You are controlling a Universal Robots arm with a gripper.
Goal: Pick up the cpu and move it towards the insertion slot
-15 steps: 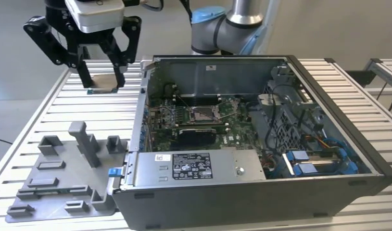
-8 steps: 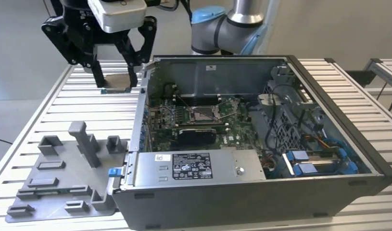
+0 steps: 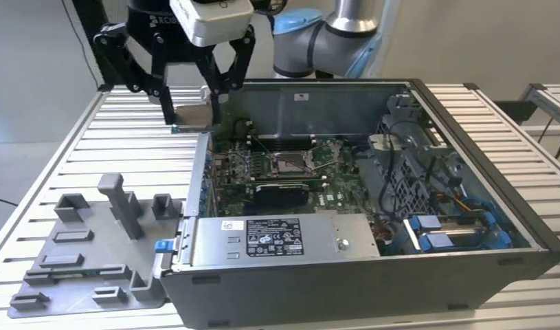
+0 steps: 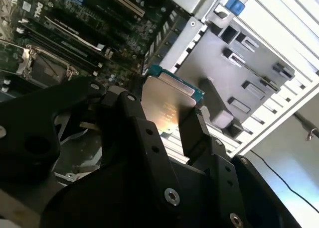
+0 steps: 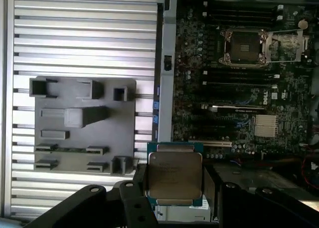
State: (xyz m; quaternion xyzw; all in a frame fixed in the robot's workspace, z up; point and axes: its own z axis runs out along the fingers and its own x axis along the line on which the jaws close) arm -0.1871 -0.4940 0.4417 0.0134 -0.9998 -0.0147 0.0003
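- Hovering over the slatted table (image 3: pixel 69 148) in the exterior view, the gripper (image 3: pixel 192 113) is clamping the cpu (image 3: pixel 194 119) just outside the open computer case (image 3: pixel 486 141). The insertion slot (image 3: pixel 289 163) is lying at about four o'clock from it, well apart.
- In the second wrist view, the black fingers (image 4: pixel 192 132) are pinching the cpu (image 4: pixel 167 104) by opposite edges, with its silvery face showing.
- In the first wrist view, the cpu (image 5: pixel 174 174) is hanging over the case's edge, between the grey fixture plate (image 5: pixel 84 133) and the motherboard (image 5: pixel 224 113). The insertion slot (image 5: pixel 244 46) is sitting well apart from it.
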